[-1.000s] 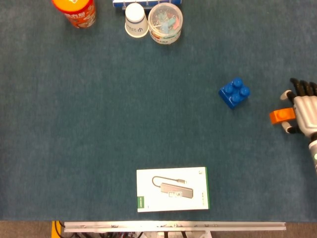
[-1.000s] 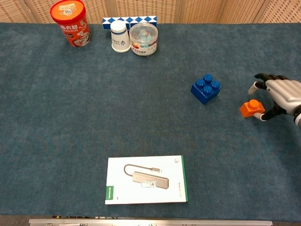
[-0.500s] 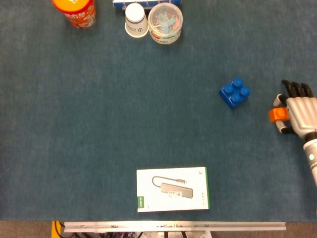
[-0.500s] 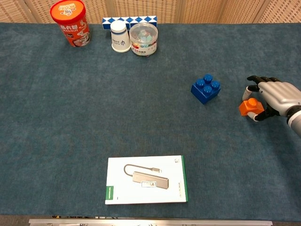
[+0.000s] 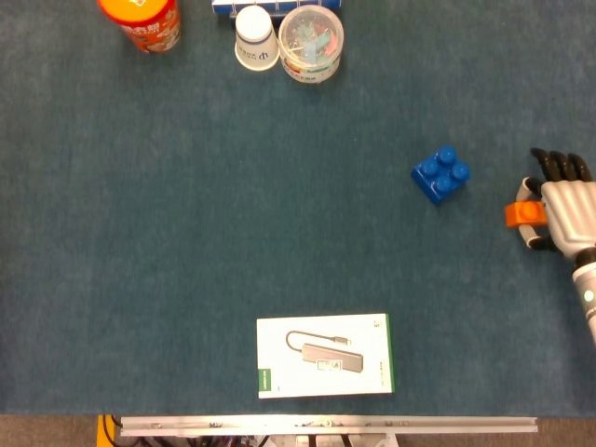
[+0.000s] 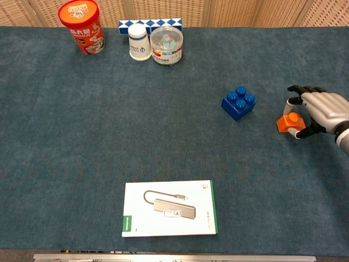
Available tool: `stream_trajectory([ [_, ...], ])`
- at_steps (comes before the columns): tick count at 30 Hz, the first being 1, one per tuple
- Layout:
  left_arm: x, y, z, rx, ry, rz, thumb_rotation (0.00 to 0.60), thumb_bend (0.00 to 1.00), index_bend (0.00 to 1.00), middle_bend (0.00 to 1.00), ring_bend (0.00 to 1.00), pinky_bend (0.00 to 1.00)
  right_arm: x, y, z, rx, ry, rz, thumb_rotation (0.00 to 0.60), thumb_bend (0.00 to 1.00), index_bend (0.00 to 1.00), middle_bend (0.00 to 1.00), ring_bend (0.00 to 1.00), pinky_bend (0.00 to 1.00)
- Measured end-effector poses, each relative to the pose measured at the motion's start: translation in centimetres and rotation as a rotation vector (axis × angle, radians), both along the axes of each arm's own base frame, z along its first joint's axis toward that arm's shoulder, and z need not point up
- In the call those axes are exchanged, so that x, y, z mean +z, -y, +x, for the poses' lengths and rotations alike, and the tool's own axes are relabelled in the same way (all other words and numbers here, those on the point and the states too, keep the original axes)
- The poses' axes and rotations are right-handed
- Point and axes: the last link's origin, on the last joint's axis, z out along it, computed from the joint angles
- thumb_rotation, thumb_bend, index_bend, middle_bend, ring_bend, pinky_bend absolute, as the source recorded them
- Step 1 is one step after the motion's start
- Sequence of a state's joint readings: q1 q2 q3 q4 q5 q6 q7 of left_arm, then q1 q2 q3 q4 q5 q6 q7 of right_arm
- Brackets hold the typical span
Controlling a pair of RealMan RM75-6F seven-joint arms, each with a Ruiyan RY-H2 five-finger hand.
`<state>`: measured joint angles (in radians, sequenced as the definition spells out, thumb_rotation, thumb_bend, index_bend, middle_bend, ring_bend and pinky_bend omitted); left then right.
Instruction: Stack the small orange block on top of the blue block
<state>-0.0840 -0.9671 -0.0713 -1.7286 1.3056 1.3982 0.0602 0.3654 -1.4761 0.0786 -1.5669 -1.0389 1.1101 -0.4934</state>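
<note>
Nearest the robot, on the blue desk point(image 6: 82, 164), a white product box point(image 6: 169, 215) printed with a cable adapter lies flat, well apart from everything the task concerns. Further out at the right edge, the right hand point(image 6: 320, 112) has closed in on the small orange block point(image 6: 287, 123): a second ago its fingers stood spread just beside the block, and now they curl around it, thumb below and fingers above, touching both sides. The block itself has barely shifted and seems to sit on the desk, so I judge the grasp just made and the lift yet to come. The blue block point(image 6: 239, 103) sits near, to the left of the hand, its studs up and uncovered. At the far edge stand an orange canister point(image 6: 81, 26), a white cup point(image 6: 139, 42) and a clear tub point(image 6: 166, 45). The left hand appears in neither view.
</note>
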Motion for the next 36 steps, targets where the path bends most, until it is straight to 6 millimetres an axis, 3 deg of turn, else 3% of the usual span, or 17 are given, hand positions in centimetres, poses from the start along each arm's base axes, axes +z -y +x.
stream_trajectory([
  [14, 0.3, -0.1, -0.5, 0.026, -0.014, 0.016, 0.600, 0.12, 0.47, 0.46, 0.34, 0.51, 4.4, 0.0, 3.8, 0.136, 0.018, -0.016, 0.600, 0.32, 0.54, 0.09, 0.00, 0.06],
  [23, -0.2, -0.6, -1.5, 0.061, -0.035, -0.001, 0.600, 0.12, 0.47, 0.46, 0.34, 0.51, 6.8, 2.9, 7.0, 0.242, -0.037, 0.015, 0.600, 0.32, 0.54, 0.09, 0.00, 0.06],
  [36, -1.1, -1.6, -2.6, 0.057, -0.017, -0.020, 0.600, 0.12, 0.48, 0.46, 0.34, 0.51, 6.4, 7.6, 10.3, 0.339, -0.149, 0.122, 0.600, 0.32, 0.54, 0.09, 0.00, 0.06],
])
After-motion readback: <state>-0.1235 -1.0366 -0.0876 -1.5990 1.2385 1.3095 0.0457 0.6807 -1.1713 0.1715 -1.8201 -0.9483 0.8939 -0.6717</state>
